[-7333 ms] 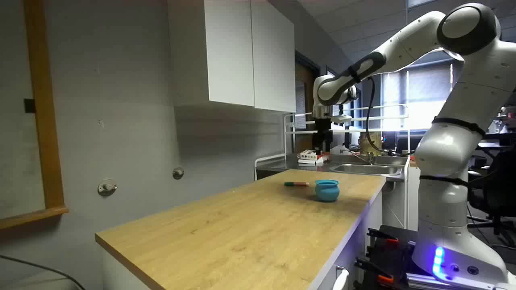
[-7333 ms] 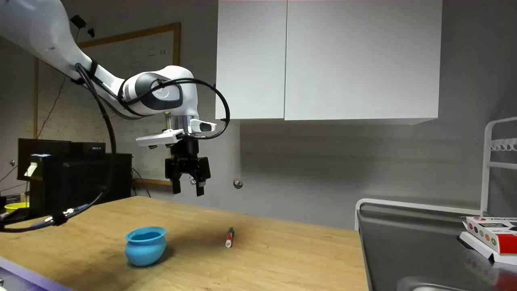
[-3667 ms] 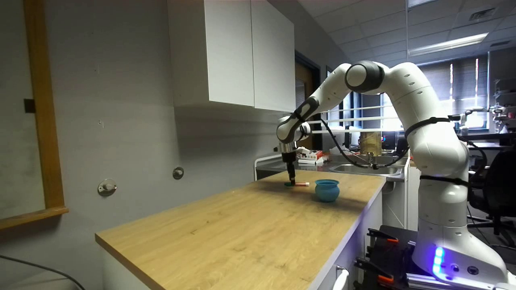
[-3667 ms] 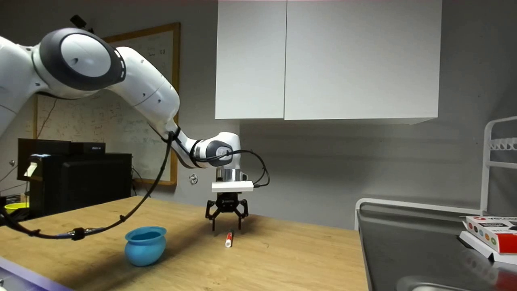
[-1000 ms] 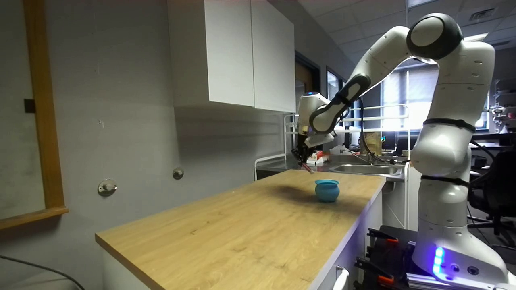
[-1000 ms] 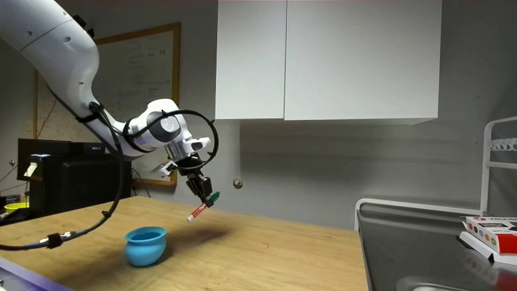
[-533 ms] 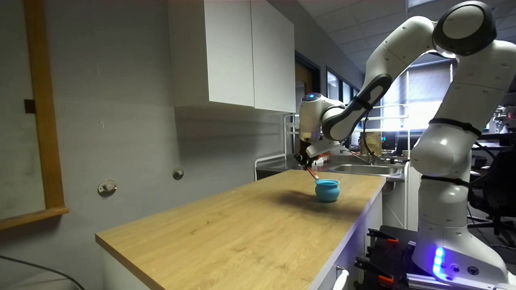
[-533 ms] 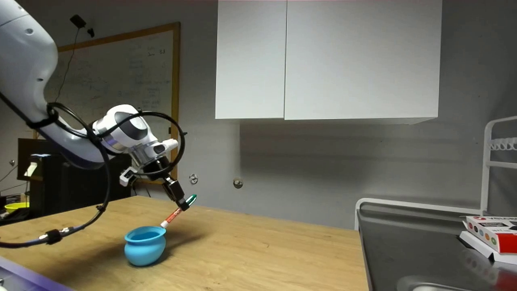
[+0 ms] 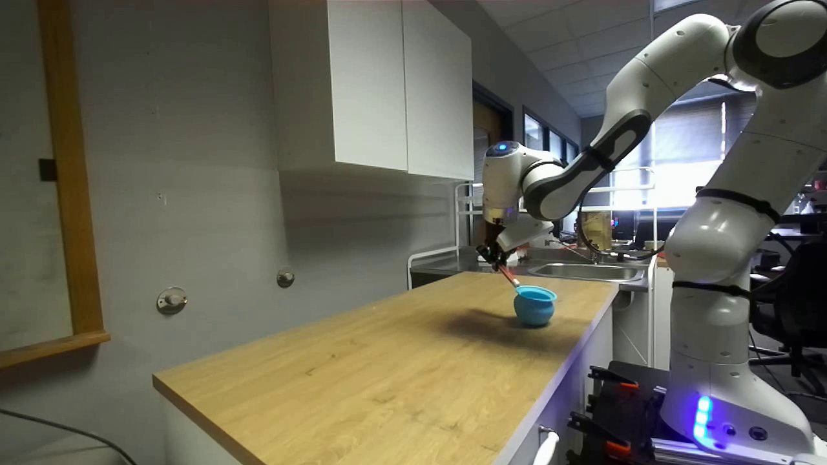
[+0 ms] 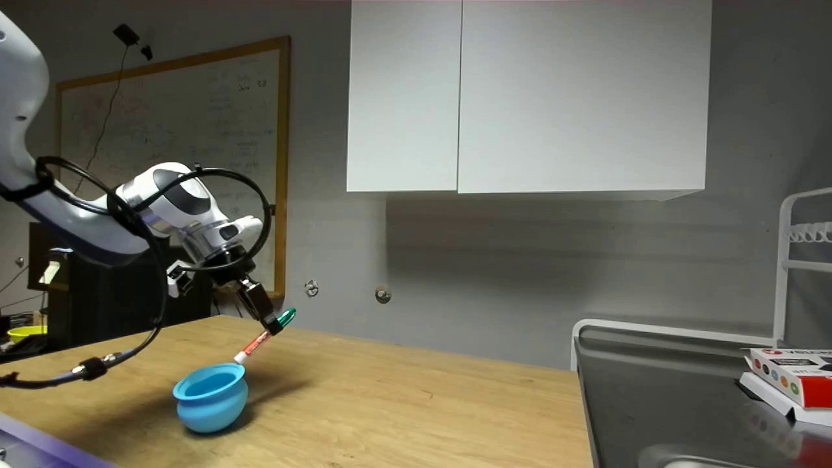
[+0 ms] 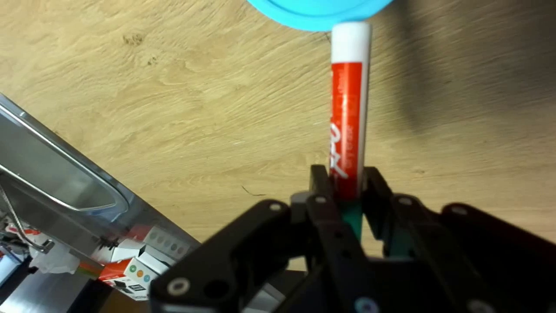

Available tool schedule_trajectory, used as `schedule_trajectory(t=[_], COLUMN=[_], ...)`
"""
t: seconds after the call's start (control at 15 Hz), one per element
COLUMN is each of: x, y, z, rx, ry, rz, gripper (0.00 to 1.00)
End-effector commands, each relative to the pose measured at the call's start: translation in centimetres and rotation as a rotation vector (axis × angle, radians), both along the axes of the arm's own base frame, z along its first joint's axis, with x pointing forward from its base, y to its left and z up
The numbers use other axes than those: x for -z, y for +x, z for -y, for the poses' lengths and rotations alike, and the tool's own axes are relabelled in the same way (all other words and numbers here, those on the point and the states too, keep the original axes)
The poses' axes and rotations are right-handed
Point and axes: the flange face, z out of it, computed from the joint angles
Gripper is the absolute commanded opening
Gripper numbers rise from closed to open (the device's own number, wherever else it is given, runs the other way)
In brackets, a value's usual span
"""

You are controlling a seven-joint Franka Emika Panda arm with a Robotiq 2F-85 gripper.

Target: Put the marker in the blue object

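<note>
The marker (image 11: 347,113) has a red body, a white end and a green cap. My gripper (image 11: 345,182) is shut on it near the cap, and the marker slants down toward the blue object. In an exterior view the blue object (image 10: 211,406), a round pot, stands on the wooden counter with its rim tipped away from the marker. The marker's white end meets the near side of that rim, apparently from outside. Only an edge of the blue pot shows at the top of the wrist view. The gripper is above and beside the pot.
The wooden counter (image 9: 387,368) has a front edge close to the pot. A metal sink (image 9: 585,271) and a red-and-white box (image 10: 790,377) lie past its end. White wall cabinets (image 10: 526,97) hang above. A black cable loops from the arm.
Earlier the marker lay on the counter; it was gripped and lifted. Over the last second it moved to the pot's rim, and the pot has since shifted slightly away and tipped.
</note>
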Motion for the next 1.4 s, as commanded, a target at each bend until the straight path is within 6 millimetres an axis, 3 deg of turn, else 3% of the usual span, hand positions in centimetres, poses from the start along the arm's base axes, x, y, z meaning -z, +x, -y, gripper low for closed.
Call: schedule_trajectory(t=[0.0,0.27,0.6,0.87,1.07,1.33], x=[-0.5,-0.6,-0.7,-0.6,0.4,1.6], y=[-1.3,-1.1,3.3,5.4,5.3,3.7], z=[0.6,1.2,2.1,2.5,3.0,3.5], rx=[0.031,0.043,0.027,0.024,0.041,0.069], ry=[0.007,0.001,0.024,0.081,0.107,0.107], rz=[0.000,-0.020,-0.071,-0.113,-0.148,-0.154], gripper=[0.08,0.07,0.07,0.07,0.07,0.07])
